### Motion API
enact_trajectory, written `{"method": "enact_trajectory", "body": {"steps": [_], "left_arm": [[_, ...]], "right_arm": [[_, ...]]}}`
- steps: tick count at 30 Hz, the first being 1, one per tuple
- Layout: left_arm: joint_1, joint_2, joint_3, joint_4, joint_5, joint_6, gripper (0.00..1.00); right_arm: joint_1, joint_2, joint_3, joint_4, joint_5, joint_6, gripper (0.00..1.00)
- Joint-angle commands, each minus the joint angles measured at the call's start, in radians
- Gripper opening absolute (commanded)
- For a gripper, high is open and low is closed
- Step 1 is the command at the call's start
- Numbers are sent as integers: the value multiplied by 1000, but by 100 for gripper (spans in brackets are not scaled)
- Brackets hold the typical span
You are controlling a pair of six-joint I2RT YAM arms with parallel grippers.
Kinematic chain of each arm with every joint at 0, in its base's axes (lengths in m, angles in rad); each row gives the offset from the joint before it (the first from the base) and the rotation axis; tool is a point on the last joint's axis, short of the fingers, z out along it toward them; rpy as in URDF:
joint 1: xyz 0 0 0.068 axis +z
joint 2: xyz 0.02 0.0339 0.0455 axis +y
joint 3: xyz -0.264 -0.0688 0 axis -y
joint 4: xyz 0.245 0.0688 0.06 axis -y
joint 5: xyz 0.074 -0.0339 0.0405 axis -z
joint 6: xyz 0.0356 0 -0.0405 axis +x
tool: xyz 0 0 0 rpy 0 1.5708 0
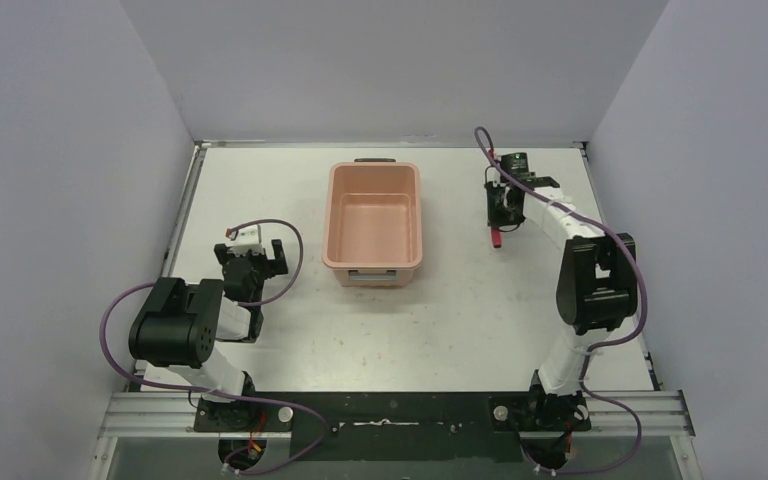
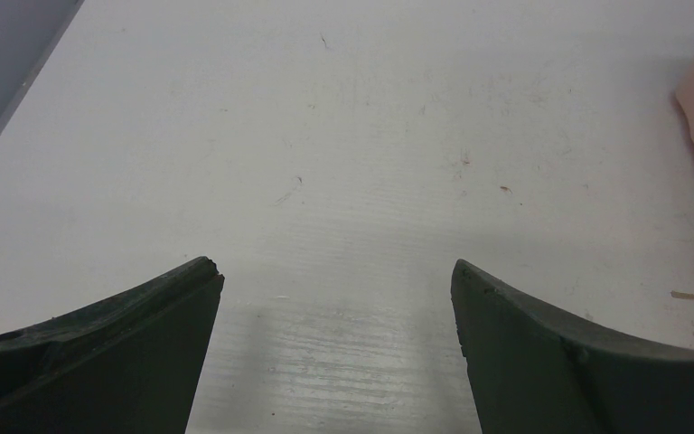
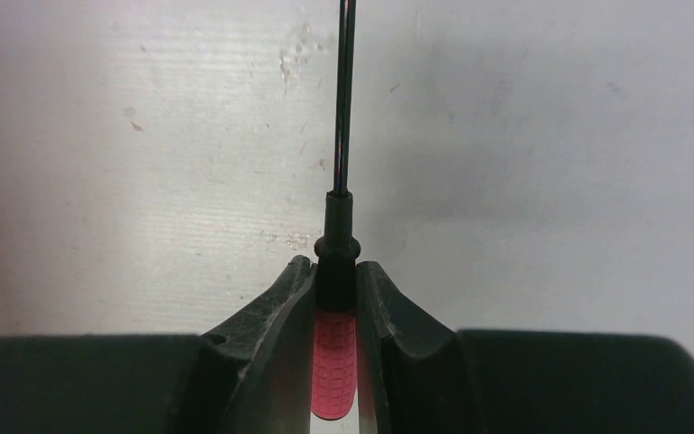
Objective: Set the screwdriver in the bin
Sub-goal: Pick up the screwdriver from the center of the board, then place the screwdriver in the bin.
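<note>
White desk [image 1: 460,330] is carrying the bin [image 1: 373,225]; right tool [image 3: 335,294] is clamping the screwdriver [image 3: 334,371] by its handle; left tool [image 2: 336,289] is hanging spread wide.

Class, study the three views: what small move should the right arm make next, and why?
Probably lift slightly and swing left toward the bin. The right gripper is shut on the screwdriver at its red handle, and the bin sits empty to its left, with a raised rim to clear.
</note>
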Motion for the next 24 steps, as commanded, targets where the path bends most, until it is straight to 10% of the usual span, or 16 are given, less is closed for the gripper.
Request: {"method": "enact_trajectory", "body": {"steps": [1,24], "left_arm": [[-2,-3,23,24,-1,8,97],[-2,-3,23,24,-1,8,97]], "right_arm": [[-3,-96,135,-62,55,-3,0],[-1,-112,690,-392,163,52,0]]}}
